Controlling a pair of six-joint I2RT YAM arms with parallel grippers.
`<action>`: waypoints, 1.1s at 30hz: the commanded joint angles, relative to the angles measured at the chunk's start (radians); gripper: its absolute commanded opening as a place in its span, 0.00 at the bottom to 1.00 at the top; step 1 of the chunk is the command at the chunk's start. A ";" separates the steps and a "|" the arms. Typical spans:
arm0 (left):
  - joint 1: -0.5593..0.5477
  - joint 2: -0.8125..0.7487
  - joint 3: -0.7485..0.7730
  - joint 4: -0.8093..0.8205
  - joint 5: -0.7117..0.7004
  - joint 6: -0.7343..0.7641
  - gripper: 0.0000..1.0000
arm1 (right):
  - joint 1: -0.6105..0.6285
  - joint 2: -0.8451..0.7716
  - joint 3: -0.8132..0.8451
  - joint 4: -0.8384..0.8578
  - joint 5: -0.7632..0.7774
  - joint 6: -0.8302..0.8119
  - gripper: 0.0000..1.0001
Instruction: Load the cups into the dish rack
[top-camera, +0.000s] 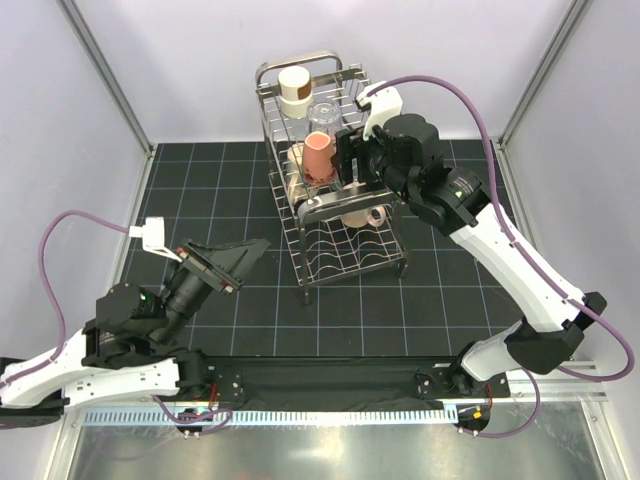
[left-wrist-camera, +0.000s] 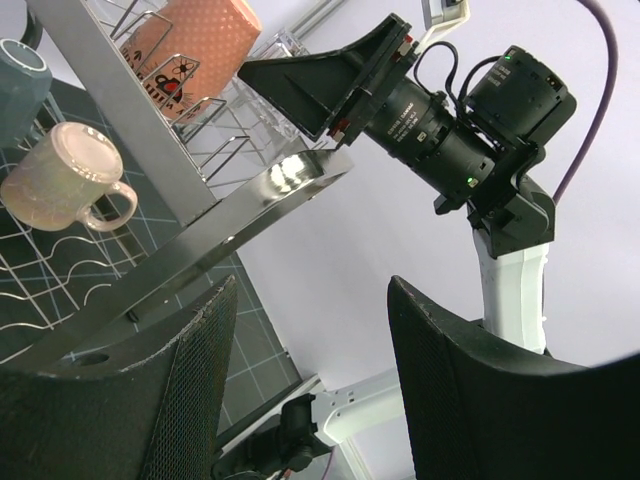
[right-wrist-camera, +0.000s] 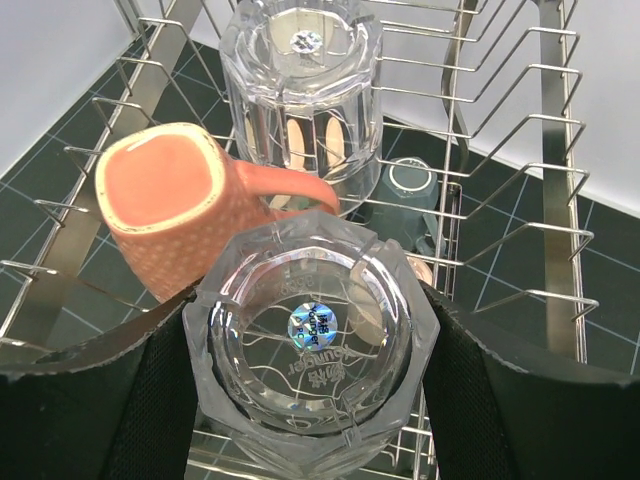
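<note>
right gripper (right-wrist-camera: 310, 400) clamped on glass tumbler (right-wrist-camera: 312, 345), a finger pressed on each side, tumbler base facing the wrist cam, mouth down, held over upper tier of dish rack (right-wrist-camera: 560, 150); whether the glass touches the wires cannot be told; just beyond it salmon mug (right-wrist-camera: 165, 215) sits tilted in the upper tier, handle toward second tumbler (right-wrist-camera: 300, 90), which stands inverted further along the same tier; teal-grey mug (right-wrist-camera: 408, 190) visible lower down through the wires, beside second tumbler; top view: right gripper (top-camera: 345, 165) over rack middle, arm reaching in from the right side; banded mug (top-camera: 295, 90) at the far end of the upper tier; cream mug (left-wrist-camera: 65, 180) stands upside down on the lower tier's wavy wires, handle out to the side; dish rack (top-camera: 335, 255) stands on black grid mat (top-camera: 200, 170), mid-table; left gripper (left-wrist-camera: 312, 300) (top-camera: 235, 255) jaws wide apart, nothing between them, hanging above the mat left of the rack, well apart from it, pointed toward the rack
</note>
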 joint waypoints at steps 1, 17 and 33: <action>-0.002 -0.018 -0.005 -0.012 -0.039 -0.012 0.61 | -0.008 -0.024 -0.017 0.095 0.028 -0.005 0.04; -0.002 -0.040 -0.014 -0.033 -0.049 -0.020 0.61 | -0.026 -0.024 -0.031 0.104 0.051 -0.039 0.04; -0.002 -0.047 -0.026 -0.062 -0.068 -0.036 0.61 | -0.030 -0.055 -0.067 0.099 0.005 -0.016 0.53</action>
